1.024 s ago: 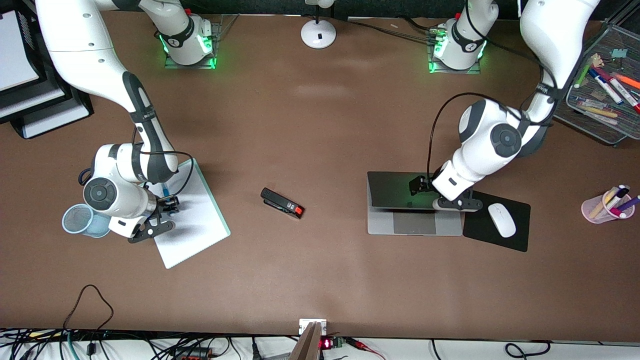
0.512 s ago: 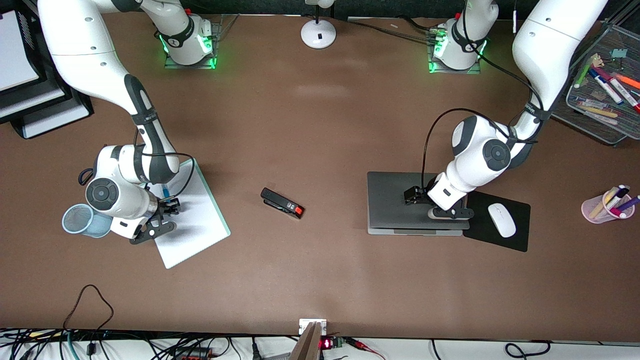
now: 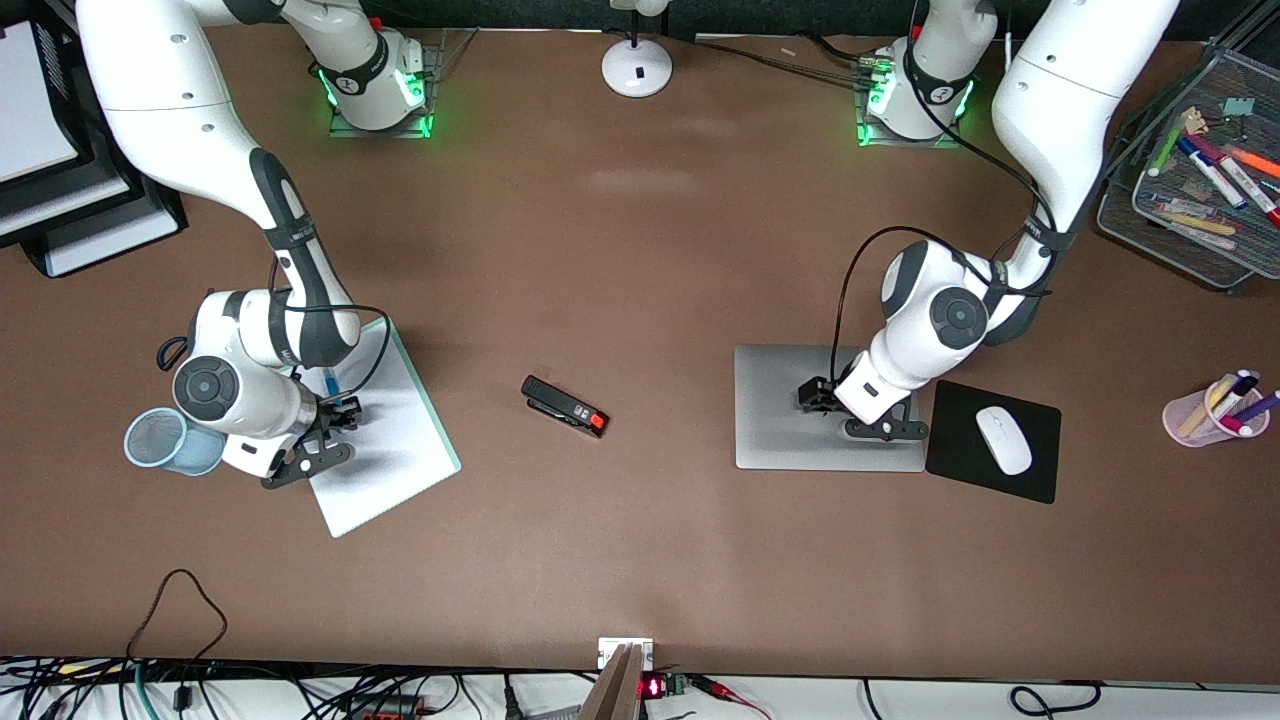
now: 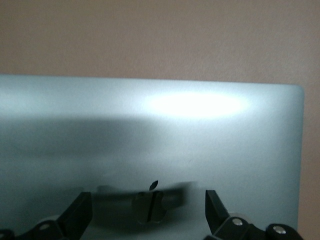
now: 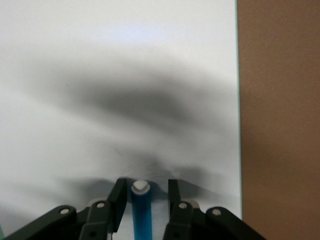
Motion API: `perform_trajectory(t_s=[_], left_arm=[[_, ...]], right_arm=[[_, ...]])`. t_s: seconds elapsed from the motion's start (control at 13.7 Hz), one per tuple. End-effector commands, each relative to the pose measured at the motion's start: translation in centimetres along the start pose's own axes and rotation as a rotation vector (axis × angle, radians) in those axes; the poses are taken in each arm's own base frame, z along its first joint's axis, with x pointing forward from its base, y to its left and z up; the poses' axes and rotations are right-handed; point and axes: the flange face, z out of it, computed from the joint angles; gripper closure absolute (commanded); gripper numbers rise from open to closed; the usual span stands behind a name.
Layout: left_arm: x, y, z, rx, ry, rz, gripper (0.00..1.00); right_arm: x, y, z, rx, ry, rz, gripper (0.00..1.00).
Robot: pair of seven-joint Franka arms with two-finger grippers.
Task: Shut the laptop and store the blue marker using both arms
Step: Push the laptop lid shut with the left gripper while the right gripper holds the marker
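The slim bright-blue marker with a white tip point(image 5: 141, 212) lies on the white sheet-like pad with a pale green edge point(image 3: 400, 440), directly between the fingers of the right end effector point(image 3: 335, 412), which sits low over that pad. Its long axis runs straight out along the line of the fingers, white tip pointing away from the wrist. The fingers point(image 5: 118, 197) bracket the barrel with a thin gap on each side, so they are narrowed around it but not yet clamped. A light-blue mesh cup point(image 3: 160, 440) stands just beside this end effector, toward the right arm's end of the brown desk point(image 3: 640, 260); it looks like the likely store for the marker.

The silver-grey slim laptop with a dark apple logo on its lid point(image 3: 790, 400) lies shut flat under the left end effector point(image 4: 149, 220), whose fingers stand spread apart with nothing between them, straddling the logo just above the lid.

The right arm is plainly the one placed for the marker; the coming move likely needs only a final squeeze, then a lift
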Motion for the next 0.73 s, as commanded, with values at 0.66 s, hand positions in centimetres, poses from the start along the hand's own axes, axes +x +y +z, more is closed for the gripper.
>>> perform_trajectory(t_s=[0.66], left_arm=[[5.1, -0.7, -13.6, 0.077, 0.052, -0.011, 0.00]], right_arm=[[0.3, -0.3, -0.2, 0.035, 0.010, 0.002, 0.82]])
